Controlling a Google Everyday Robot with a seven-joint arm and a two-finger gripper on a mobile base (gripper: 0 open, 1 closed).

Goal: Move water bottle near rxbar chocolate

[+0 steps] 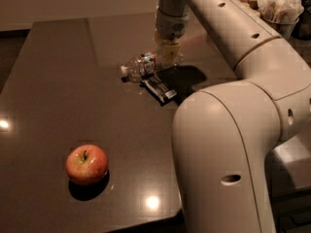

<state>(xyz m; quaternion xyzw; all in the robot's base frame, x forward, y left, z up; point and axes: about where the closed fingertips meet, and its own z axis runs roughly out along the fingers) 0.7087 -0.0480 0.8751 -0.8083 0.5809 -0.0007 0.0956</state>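
Placement step, by the look of it: claw [169, 57] is opening at the water bottle's base end. The bottle lies sideways, just beside the rxbar chocolate [159, 87] on the bench [58, 81]. Next move likely needed: retract clear.

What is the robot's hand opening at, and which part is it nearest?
The hand seems to be opening at the water bottle's bottom end, opposite the white cap, beside the rxbar chocolate.
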